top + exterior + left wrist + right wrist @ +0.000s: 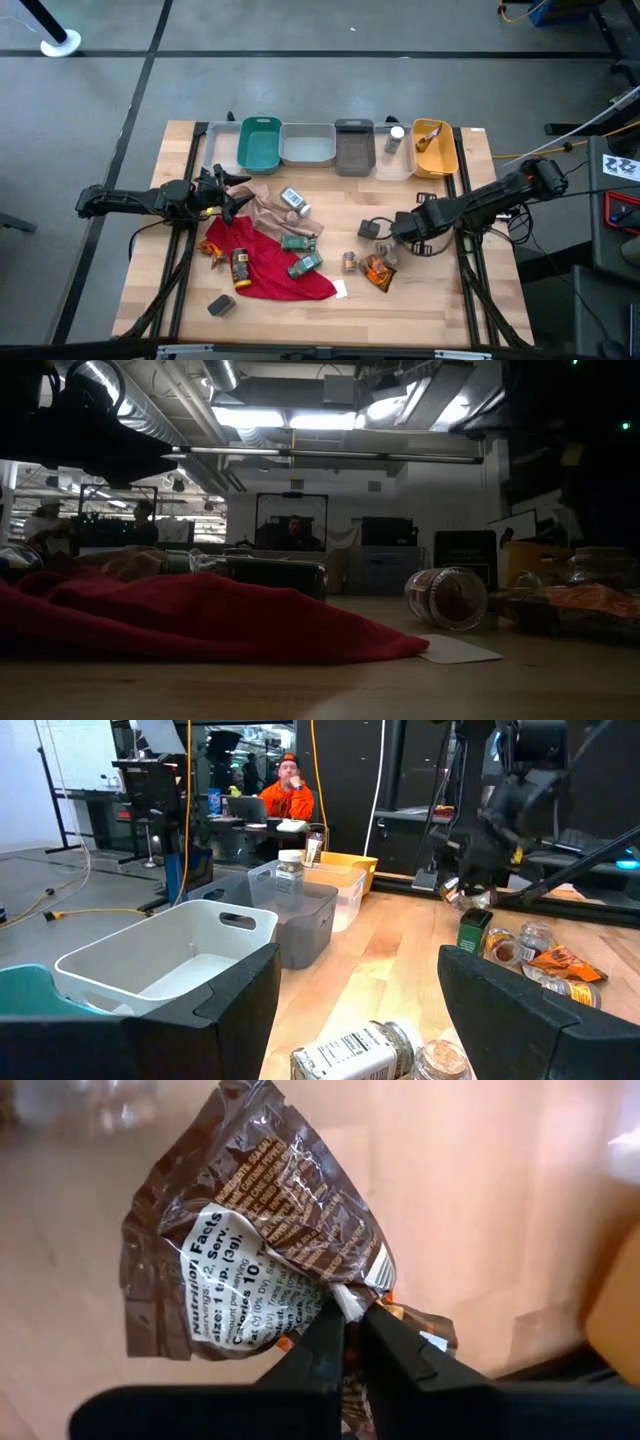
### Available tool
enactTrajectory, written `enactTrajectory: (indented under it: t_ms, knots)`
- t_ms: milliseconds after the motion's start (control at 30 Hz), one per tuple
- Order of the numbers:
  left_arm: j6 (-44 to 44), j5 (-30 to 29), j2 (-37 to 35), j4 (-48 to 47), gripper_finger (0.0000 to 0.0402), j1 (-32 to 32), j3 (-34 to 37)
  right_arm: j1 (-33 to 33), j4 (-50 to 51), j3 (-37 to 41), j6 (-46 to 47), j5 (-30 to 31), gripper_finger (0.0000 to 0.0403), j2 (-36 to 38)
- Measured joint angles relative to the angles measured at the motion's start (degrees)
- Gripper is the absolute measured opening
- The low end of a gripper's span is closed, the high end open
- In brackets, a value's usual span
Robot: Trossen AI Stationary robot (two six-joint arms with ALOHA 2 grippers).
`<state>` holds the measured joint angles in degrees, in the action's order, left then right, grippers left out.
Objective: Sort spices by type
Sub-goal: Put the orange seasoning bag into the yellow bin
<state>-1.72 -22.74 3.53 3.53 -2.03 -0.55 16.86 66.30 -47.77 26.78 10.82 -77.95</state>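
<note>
My right gripper [378,229] is shut on a dark brown crinkly packet [250,1250] right of the table's middle. My left gripper [360,982] is open above the tan cloth [262,212] at the left, with a white-labelled jar [350,1055] lying below its fingers. On and around the red cloth [265,265] lie green boxes [303,263], a brown jar [241,268], a small jar [349,262] on its side, orange-brown packets [378,268] and a dark box [221,305]. One jar [395,140] stands in the clear bin; an orange-brown packet [430,134] lies in the yellow bin. My right gripper pinches the packet between its two fingertips [322,1348] at a crumpled edge [345,1302] beside the nutrition label. The rest of the packet stands out beyond the fingertips, label side toward the wrist camera. The packet is lifted clear of the table.
A row of bins runs along the far edge: teal [259,143], white [308,147], grey [353,147], clear, yellow [437,152]. A white card [455,650] lies near the red cloth's edge. People sit in the room beyond the table.
</note>
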Motion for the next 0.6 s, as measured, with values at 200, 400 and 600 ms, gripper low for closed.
enactTrajectory:
  t_ms: [200,400,600]
  knots:
    - [0.0,0.0,0.0,0.0,0.0255,0.0,0.0,0.0,-0.2,0.0,6.1,9.3,0.0026,7.7]
    - [0.3,0.0,0.0,0.0,0.0255,0.0,0.0,-2.7,-0.2,0.0,15.1,21.9,0.0023,15.5]
    - [0.3,0.0,0.0,0.0,0.0255,0.0,0.0,-12.7,-3.6,0.0,22.5,32.0,0.0024,19.5]
